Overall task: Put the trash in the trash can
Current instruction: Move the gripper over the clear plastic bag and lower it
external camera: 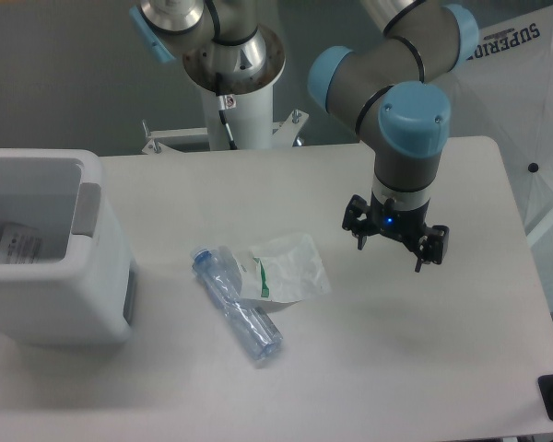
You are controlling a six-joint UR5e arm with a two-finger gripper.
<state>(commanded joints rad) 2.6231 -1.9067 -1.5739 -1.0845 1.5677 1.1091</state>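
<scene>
The trash can (pixel 51 253) runs off your left edge, its left wall unseen. The bag (pixel 286 267) lies against the bottle's (pixel 235 304) upper right side. The pincer's (pixel 394 247) fingertips are spread apart.

One fixed camera looks steeply down from the front onto the table (pixel 258 387), moderately near.

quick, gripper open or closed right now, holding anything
Gripper: open, fingers spread, holding nothing. It hangs above the table, apart from the bottle and the plastic bag.
</scene>
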